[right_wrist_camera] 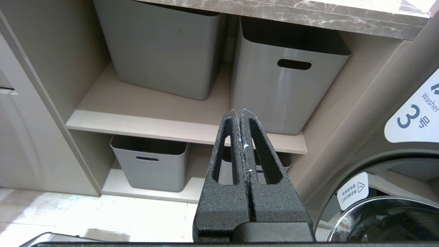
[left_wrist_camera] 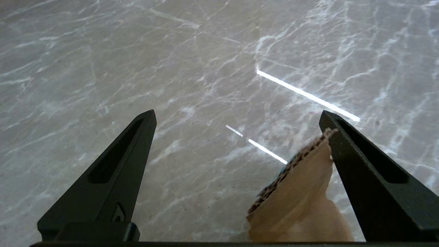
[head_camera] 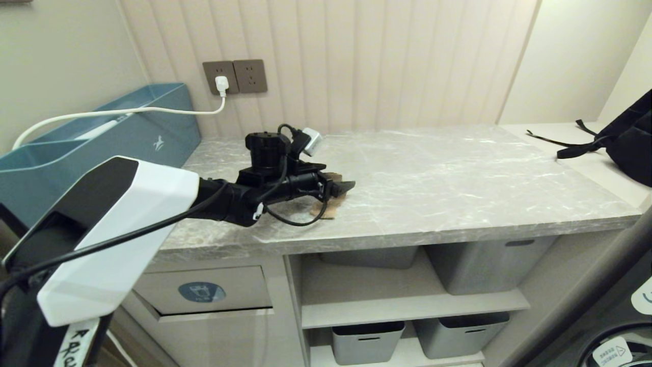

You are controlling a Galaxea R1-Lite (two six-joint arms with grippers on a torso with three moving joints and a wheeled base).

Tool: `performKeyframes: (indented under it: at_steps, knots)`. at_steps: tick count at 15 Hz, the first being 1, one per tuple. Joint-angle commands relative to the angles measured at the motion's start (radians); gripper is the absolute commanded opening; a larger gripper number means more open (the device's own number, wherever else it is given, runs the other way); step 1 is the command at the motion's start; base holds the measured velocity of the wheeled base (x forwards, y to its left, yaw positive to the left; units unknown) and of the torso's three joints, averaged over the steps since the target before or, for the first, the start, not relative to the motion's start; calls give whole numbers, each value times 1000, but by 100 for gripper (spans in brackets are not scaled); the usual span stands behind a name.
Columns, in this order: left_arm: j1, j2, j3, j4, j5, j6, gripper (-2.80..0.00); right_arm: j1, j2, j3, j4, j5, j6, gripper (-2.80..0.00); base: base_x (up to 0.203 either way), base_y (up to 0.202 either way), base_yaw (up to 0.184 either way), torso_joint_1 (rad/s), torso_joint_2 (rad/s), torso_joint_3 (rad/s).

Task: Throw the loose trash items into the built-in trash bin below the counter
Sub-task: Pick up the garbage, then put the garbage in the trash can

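Note:
My left gripper reaches out low over the counter, its fingers spread wide open. A torn brown cardboard scrap lies on the marble under the fingers. In the left wrist view this scrap sits between the open fingers of the left gripper, its ragged edge against the inner side of one finger; a thin turquoise rim shows. The built-in trash bin, a beige flap with a blue oval sticker, is below the counter's left end. My right gripper is shut and empty, low before the shelves.
A large teal box stands at the counter's left end, with a white cable running to a wall socket. A black bag lies at the far right. Grey storage bins fill the shelves; a washer door is beside them.

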Motion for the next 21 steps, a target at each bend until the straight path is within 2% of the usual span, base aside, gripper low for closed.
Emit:
performKeyframes:
  at_steps: [1,2,3,11,16,18,21]
  knots:
    - [-1,5,1,-2,3,1,0,0,1,0,0,1,0,-280,0,0,0,0,0,0]
    - [-1,5,3,-3,6,1,0,0,1,0,0,1,0,-280,0,0,0,0,0,0]
    - [-1,5,5,-3,6,1,-280,0,1,0,0,1,0,-280,0,0,0,0,0,0]
    - [-12,-17,24,-6,4,-21,-280,0,1,0,0,1,0,-280,0,0,0,0,0,0]
    - [-4,-124,112,-13,4,-27,-280,0,1,0,0,1,0,-280,0,0,0,0,0,0]
    - [0,-229,241,-20,4,-40,-280,0,1,0,0,1,0,-280,0,0,0,0,0,0]
    - [18,-488,550,-53,1,-76,-280,0,1,0,0,1,0,-280,0,0,0,0,0,0]
